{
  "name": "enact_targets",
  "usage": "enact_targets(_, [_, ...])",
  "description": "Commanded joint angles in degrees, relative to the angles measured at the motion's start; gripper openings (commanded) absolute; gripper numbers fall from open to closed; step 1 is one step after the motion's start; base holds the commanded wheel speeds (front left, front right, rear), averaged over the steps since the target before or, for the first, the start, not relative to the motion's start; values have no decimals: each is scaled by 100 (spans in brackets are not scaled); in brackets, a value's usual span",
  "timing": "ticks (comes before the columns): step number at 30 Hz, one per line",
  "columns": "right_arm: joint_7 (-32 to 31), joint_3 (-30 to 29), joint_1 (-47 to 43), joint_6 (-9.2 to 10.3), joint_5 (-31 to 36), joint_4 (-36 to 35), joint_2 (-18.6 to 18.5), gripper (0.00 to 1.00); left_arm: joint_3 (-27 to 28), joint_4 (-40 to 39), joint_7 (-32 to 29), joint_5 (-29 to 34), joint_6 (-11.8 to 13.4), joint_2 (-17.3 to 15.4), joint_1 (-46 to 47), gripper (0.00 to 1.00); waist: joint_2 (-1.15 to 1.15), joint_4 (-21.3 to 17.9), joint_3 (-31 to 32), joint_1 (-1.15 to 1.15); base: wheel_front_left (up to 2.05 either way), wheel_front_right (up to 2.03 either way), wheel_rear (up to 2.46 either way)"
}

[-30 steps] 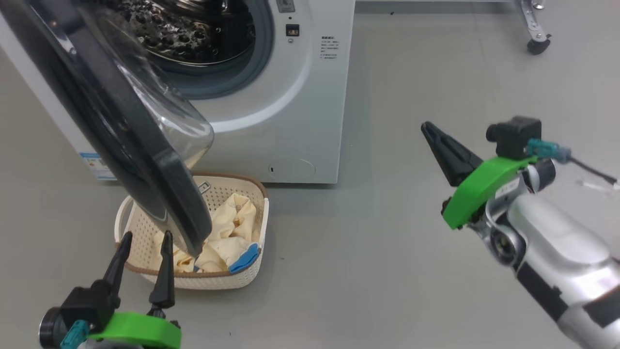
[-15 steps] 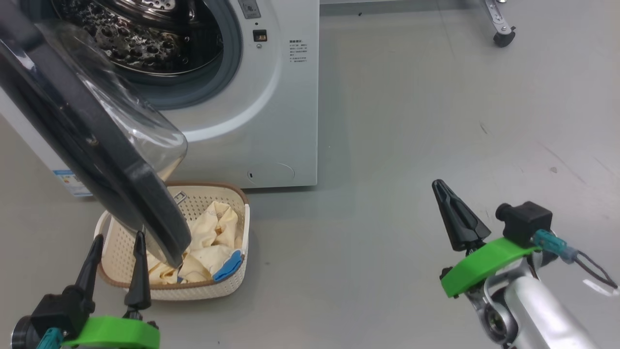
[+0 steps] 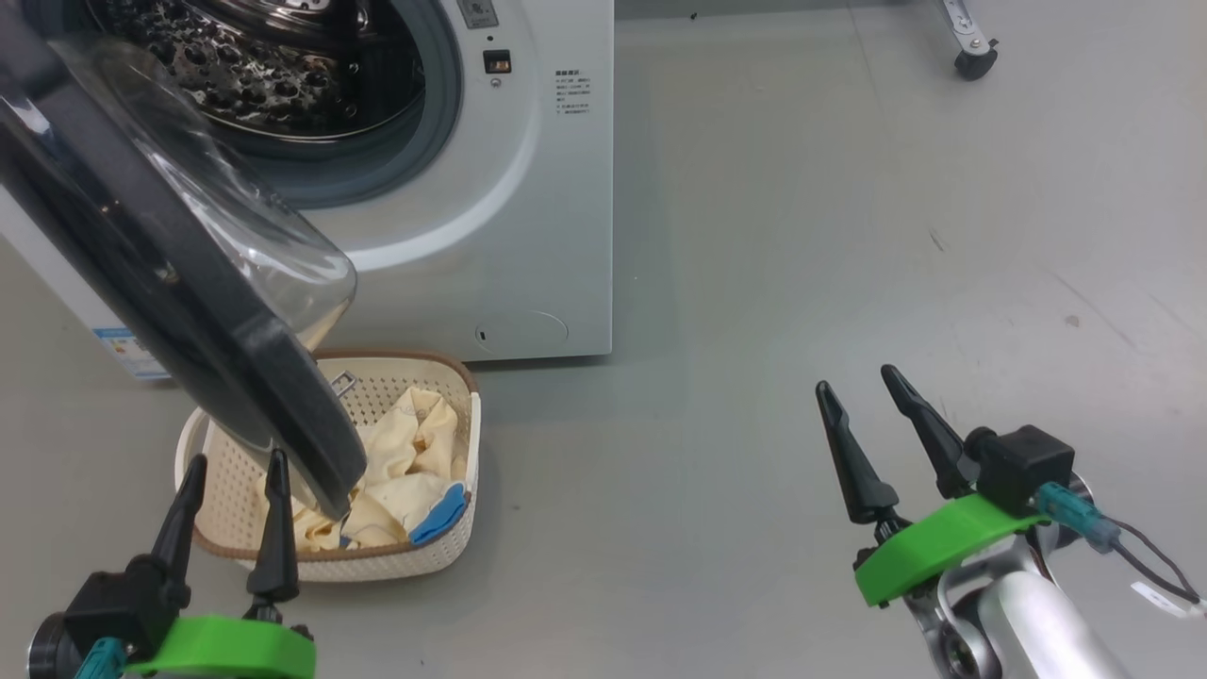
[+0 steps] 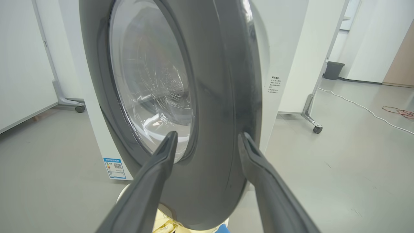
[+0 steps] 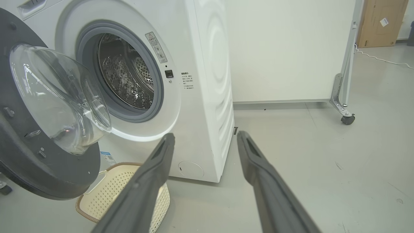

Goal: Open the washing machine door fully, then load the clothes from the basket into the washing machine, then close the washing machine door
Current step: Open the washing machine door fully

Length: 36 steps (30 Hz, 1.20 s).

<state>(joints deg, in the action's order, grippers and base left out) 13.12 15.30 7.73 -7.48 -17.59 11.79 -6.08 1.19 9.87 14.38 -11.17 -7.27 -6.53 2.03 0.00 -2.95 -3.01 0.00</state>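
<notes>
Opening step: we judge washing machine door (image 3: 236,377) not fully wide.
Left gripper (image 3: 236,457), right gripper (image 3: 856,379): fingers apart, empty.
Next: push it wider.

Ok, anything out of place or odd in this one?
Nothing spilled, tipped or damaged. One awkward thing: the open washing machine door hangs over the basket, hiding part of the clothes from the head view, so reaching them from above looks obstructed.
</notes>
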Motion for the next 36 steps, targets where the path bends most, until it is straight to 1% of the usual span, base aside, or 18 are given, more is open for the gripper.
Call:
enact_targets(1, [-13,70,96,-1,76,-227,32,100,212,-173,62,25,-1,-76,125,100,0,2,4,0,0,0,0])
enact_targets(16, [-59,-62,23,-1,117,-333,109,100,141,-155,62,72,-10,-19,83,100,0,44,8,0,0,0,0])
enact_targets(36, [-85,-124,44,-1,264,-267,146,100,158,-91,62,74,-16,-2,117,100,0,44,2,0,0,0,0])
